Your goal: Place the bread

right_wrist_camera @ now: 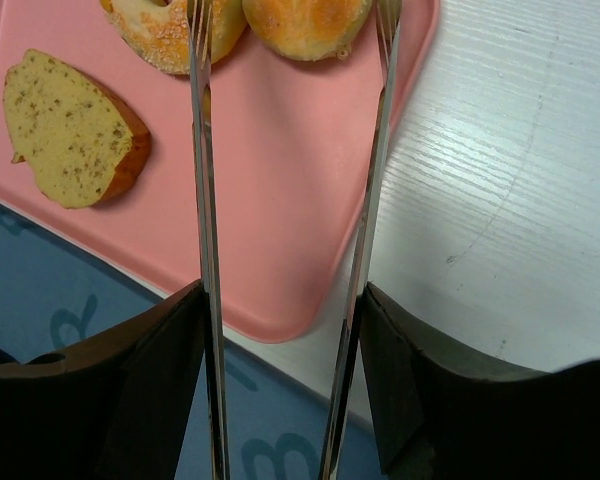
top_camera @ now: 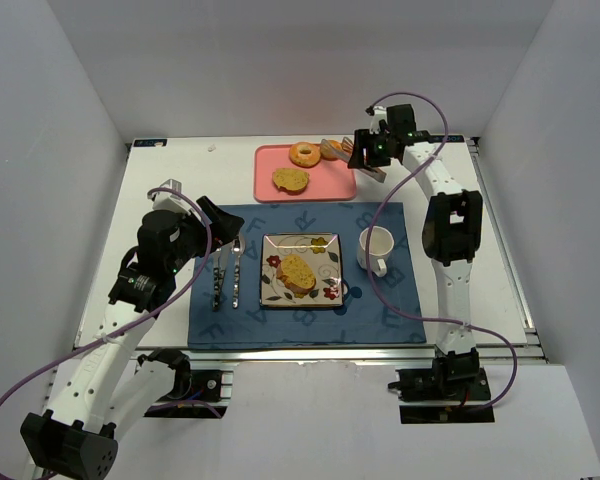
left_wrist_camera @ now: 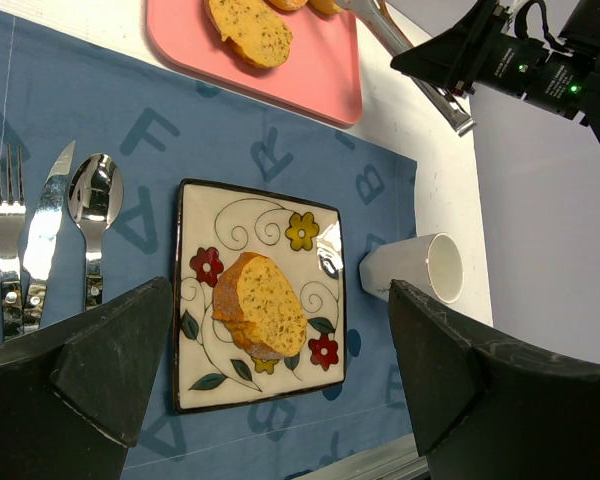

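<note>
White walls are boxing in the pale bench [top_camera: 200,165], where a blue placemat [top_camera: 380,310] is carrying a flowered plate [left_wrist_camera: 188,300], a mug [top_camera: 375,245] and cutlery [left_wrist_camera: 42,230]. One bread slice [left_wrist_camera: 265,305] is lying on that plate. A second slice [right_wrist_camera: 75,130] is sitting on the pink tray [right_wrist_camera: 280,200] at the far edge, beside a ring-shaped roll [right_wrist_camera: 150,35] and a round bun [right_wrist_camera: 305,20].

The right claw [right_wrist_camera: 280,295] is grasping tongs [right_wrist_camera: 202,200]. Their blades are standing apart with nothing between them, and their tips are hanging over the roll and bun rather than the slice. The left claw [left_wrist_camera: 278,292] is hovering released and empty above the cutlery.

Judging from this, the tongs are lining up for a pick. Doing it well is probably going to mean:
- keeping the tips at the round bun until they are straddling it
- lowering until they are almost touching the tray
- squeezing gently, so the crumb is not getting crushed
</note>
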